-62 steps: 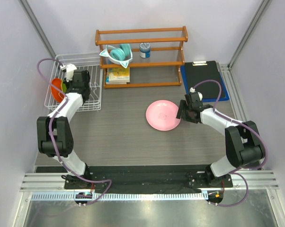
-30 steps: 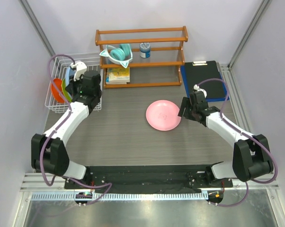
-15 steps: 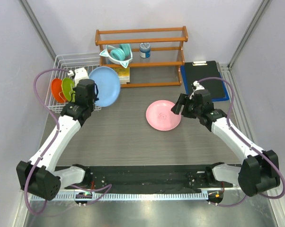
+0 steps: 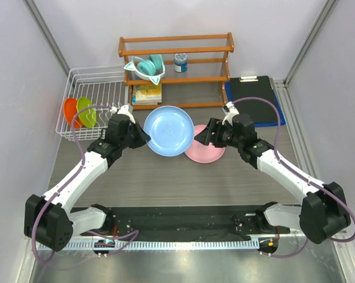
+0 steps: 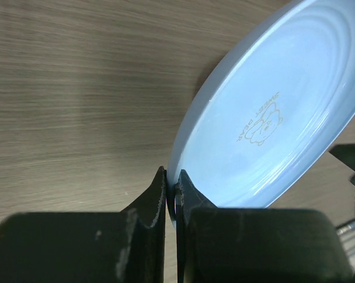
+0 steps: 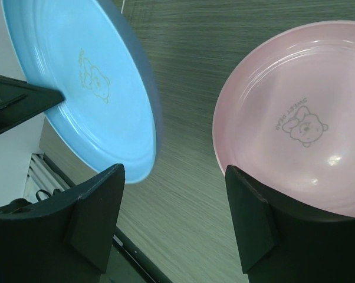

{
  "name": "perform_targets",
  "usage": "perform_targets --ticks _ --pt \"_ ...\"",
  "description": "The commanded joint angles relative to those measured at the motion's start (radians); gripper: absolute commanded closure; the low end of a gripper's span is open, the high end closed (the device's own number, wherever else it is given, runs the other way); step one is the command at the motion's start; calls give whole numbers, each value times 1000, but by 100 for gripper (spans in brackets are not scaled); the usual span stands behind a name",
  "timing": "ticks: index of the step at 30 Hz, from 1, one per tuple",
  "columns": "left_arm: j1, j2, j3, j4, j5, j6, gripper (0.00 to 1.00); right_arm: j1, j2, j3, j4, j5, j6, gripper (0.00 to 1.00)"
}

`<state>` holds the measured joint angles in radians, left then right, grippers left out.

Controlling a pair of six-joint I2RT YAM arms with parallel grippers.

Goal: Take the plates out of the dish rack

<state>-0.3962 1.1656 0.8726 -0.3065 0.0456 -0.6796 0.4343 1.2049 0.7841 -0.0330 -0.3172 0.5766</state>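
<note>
Blue plate (image 4: 169,130) now mid-frame, tilted, overlapping pink plate (image 4: 210,154); half a second ago it was beside the rack (image 4: 77,75); left gripper (image 4: 144,137) pinches its left rim, arm stretched right; right gripper (image 4: 200,136) spread wide just right of it; orange plate (image 4: 70,112) and green plate (image 4: 86,111) upright in rack, upper left.

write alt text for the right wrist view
A light blue plate, tilted and held at its rim by the left pincer, fills the left; a pink plate lies flat on the grey table at right. The right pincer stands open in the foreground.
</note>
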Motion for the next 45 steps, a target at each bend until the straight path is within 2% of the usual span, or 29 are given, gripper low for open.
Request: perform_targets --ticks 1,8,9,11,12,16,17,18,20,22,23,24,27,32,36,45 --pt "-30 -21 -15 106 74 -55 100 38 36 -2 90 -2 26 25" --pt "-88 -18 -43 119 45 -64 100 67 122 17 97 46 20 28" --pt "-93 -17 -46 121 39 -64 100 69 142 17 107 44 20 39" --pt "-98 -14 -49 121 40 -64 100 72 157 18 110 44 20 51" --pt "-99 -14 -50 122 37 -64 100 73 163 20 110 44 20 66" --pt "-101 -11 -52 124 27 -60 100 72 164 18 102 58 14 99" --pt "-101 -9 -52 121 17 -58 92 73 154 17 96 76 14 99" --pt "-101 -6 -47 115 8 -58 78 73 144 14 79 101 11 99" --pt "-101 2 -38 89 -30 -40 38 72 107 12 50 179 6 99" --pt "-101 -1 -23 49 -77 -23 31 61 84 12 -2 245 6 99" --pt "-101 -4 -18 40 -132 -3 14 55 67 14 -14 259 6 99" --pt "-101 -15 -14 21 -163 8 9 44 62 15 -45 274 6 99" --pt "-102 -58 9 -28 -297 58 1 -9 67 23 -96 285 2 99" --pt "-101 -150 14 -66 -527 121 1 -123 88 1 -105 213 22 99" --pt "-101 -231 -6 -48 -709 184 1 -161 125 9 -125 161 29 99" --pt "-101 -400 -87 32 -770 250 1 -170 234 33 -120 102 42 98"
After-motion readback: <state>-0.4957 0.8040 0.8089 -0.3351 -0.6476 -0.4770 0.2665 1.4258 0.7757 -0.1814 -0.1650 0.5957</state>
